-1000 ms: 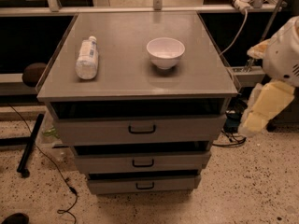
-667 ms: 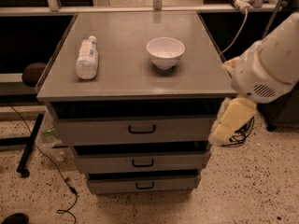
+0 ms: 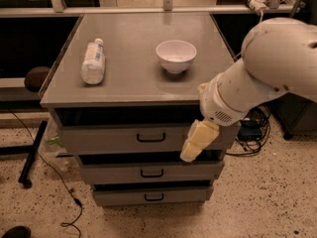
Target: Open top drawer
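Your claw point(image 3: 192, 150) points down and to the left, in front of the right end of the top drawer point(image 3: 99, 139); you cannot tell how far open it is or whether it grips anything. The drawer's black handle point(image 3: 151, 138) lies at the claw's 9 o'clock, apart from it. On the cabinet top point(image 3: 133, 86), a white bowl point(image 3: 176, 56) stands at 12 o'clock and a bottle point(image 3: 93, 61) lies at 10 o'clock.

The top drawer point(image 3: 109, 139) and tabletop point(image 3: 133, 86) look like matt grey metal. The bowl point(image 3: 176, 56) is glossy white and the bottle point(image 3: 93, 62) clear plastic. Below the front right corner, the gripper point(image 3: 192, 150) looks matt, pale yellow.
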`<state>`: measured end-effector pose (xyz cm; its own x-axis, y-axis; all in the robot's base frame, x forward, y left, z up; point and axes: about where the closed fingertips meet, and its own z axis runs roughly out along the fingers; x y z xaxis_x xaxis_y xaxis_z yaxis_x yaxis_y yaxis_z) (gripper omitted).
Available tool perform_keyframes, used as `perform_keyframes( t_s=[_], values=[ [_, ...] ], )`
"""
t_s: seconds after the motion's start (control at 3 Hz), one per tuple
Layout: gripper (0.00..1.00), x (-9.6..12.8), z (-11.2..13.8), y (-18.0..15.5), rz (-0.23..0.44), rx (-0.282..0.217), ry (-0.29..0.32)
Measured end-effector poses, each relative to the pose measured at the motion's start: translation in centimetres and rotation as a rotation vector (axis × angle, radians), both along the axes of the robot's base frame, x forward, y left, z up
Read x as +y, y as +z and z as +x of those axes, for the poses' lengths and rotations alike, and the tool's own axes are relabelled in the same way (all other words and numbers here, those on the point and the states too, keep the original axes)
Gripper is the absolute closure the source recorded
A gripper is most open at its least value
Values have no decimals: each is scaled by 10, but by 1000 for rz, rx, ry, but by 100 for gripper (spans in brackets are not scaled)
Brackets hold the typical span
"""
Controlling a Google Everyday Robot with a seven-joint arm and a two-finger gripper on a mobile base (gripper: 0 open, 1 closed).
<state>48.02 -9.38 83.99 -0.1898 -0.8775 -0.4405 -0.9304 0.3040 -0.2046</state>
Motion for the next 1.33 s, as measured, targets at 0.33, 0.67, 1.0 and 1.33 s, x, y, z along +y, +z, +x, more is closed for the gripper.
perform_keyframes(
  t_s=[0.33, 0.67, 1.0, 1.33],
  values=[
    [0, 12, -1, -21, 3, 32, 54],
    [0, 13, -9, -38, 10, 72, 80],
    [0, 13, -9, -38, 10, 72, 80],
    [0, 21, -10, -46, 23, 62, 112]
  ],
)
